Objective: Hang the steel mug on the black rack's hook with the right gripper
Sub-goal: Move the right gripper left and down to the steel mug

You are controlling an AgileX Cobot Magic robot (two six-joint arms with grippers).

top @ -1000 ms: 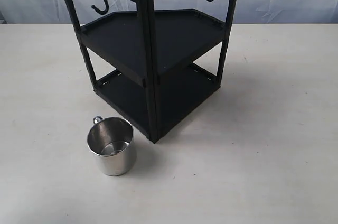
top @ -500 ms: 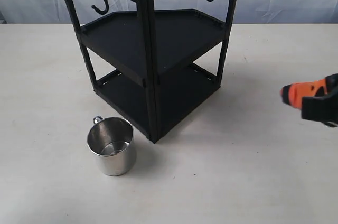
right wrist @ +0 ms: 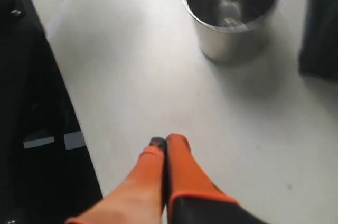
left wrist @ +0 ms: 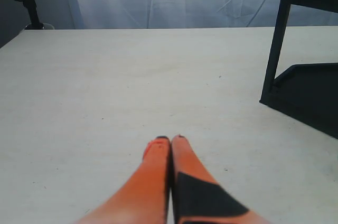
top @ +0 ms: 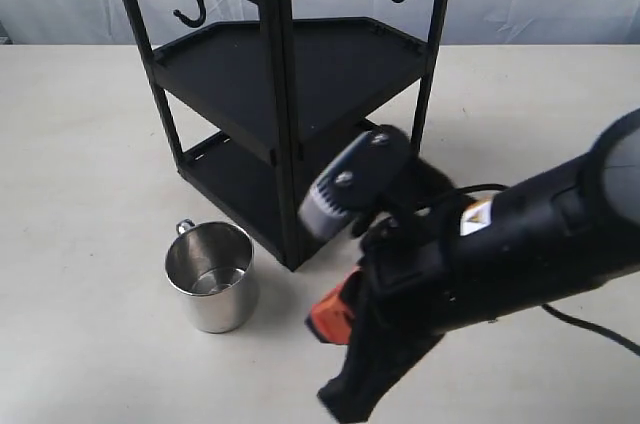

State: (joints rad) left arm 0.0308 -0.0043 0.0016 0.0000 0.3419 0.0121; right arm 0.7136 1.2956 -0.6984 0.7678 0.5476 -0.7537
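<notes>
Right gripper (right wrist: 165,140), jaws pressed together, near the upright steel mug (top: 211,287) on the bench (top: 90,194); unless spread, they risk knocking the mug over beside the black rack (top: 285,124)

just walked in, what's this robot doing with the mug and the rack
The right hand, fingers shut and empty, is reaching toward the steel mug, which stands upright on the table beside the black rack. Nothing is gripped yet. Both hooks at the rack's top are bare. The left hand is shut too, low over the table away from the mug.
</notes>
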